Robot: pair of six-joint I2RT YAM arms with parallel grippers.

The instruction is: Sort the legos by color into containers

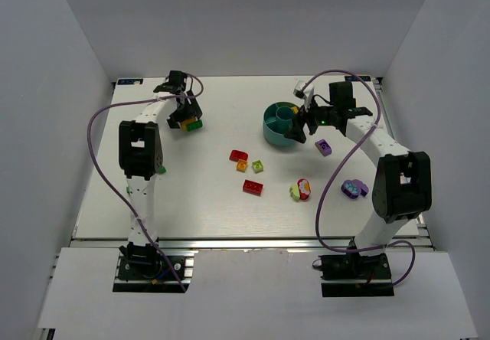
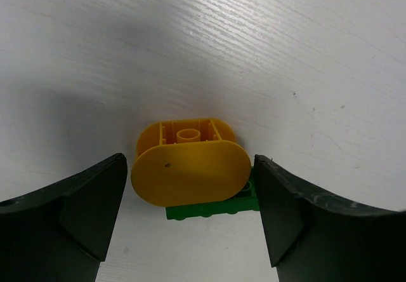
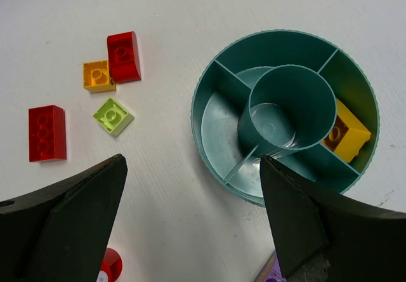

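**Surface**: white, wood-grained, with white walls on the left, right and far sides.

**Teal bowl**: stands far right of centre. It has wedge compartments around a central round cup. One yellow brick lies in a wedge compartment.

**Right end effector**: hangs over the bowl's near-right edge. The jaws are spread wide and hold nothing.

**Left end effector**: sits low over the far left of the surface, released. Its jaws stand on either side of the yellow oval brick, with a thin gap showing at each side.

**Yellow oval brick:** tilted, with its hollow underside turned toward the far side. It rests against the green brick, which lies tipped on its side beneath its near edge.

**Centre group, loose on the surface:**
- The far red brick, the orange brick and the lime brick lie close together.
- The near red brick lies just nearer than those three.

**Right side, loose on the surface:**
- The purple brick lies just near-right of the bowl.
- The lime-and-red cluster lies nearer, right of centre.
- The purple cluster lies beside the right arm.
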